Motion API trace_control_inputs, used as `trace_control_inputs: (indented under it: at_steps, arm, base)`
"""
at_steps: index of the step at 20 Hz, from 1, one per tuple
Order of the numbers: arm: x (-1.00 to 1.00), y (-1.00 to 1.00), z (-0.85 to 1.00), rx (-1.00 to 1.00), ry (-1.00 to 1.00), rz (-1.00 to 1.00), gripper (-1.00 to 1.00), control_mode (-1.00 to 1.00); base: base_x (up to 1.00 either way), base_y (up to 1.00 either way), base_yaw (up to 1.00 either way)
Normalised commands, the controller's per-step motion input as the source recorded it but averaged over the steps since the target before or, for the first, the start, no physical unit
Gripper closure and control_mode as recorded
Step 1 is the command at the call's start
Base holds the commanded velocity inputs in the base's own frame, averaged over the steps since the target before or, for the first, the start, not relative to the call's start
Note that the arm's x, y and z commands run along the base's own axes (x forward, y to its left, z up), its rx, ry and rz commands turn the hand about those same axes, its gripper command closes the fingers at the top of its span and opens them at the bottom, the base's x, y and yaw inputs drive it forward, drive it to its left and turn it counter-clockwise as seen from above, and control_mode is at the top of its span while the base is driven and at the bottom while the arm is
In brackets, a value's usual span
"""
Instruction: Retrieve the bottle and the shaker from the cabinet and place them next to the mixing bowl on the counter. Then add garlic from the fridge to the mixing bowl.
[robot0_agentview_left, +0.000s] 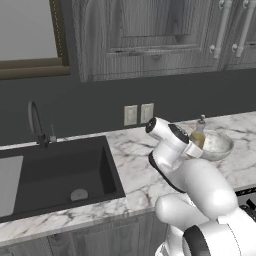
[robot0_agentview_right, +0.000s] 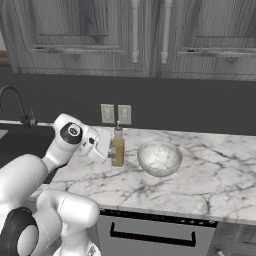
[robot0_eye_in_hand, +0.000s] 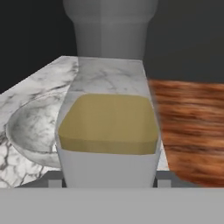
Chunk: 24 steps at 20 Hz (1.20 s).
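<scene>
Claw (robot0_agentview_right: 113, 156) part-open, clenched around the bottle (robot0_agentview_right: 118, 149); bottle upright above counter (robot0_agentview_right: 210, 170), just beside mixing bowl (robot0_agentview_right: 159, 159).

we see the bottle (robot0_agentview_right: 118, 148) held above the marble counter (robot0_agentview_right: 210, 175), with the mixing bowl (robot0_agentview_right: 159, 158) just beside it and a narrow gap between them. right of the bowl the counter lies bare and wide. behind, the dark wall with its two outlets (robot0_agentview_right: 116, 114) closes off the back, and the closed upper cabinets (robot0_agentview_right: 150, 35) hang overhead. the sunken sink (robot0_agentview_left: 60, 175) and its faucet (robot0_agentview_left: 36, 124) lie at the other end.
</scene>
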Motion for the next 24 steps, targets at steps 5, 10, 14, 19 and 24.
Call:
trace_control_inputs:
  at_steps: [5, 10, 14, 19, 24]
  arm:
    - [0.15, 0.00, -0.35, 0.00, 0.00, 0.00, 1.00, -1.00]
    - [0.07, 0.00, -0.32, 0.00, -0.01, 0.00, 1.00, -1.00]
    - [0.00, 0.00, -0.33, 0.00, -0.04, 0.00, 1.00, -1.00]
    - [0.00, 0.00, -0.27, -0.01, -0.02, 0.00, 1.00, -1.00]
    - [0.01, 0.00, -0.04, -0.05, -0.05, 0.00, 1.00, -1.00]
  base:
    - [0.00, 0.00, 0.00]
    - [0.00, 0.00, 0.00]
    - [0.00, 0.00, 0.00]
    - [0.00, 0.00, 0.00]
    - [0.00, 0.00, 0.00]
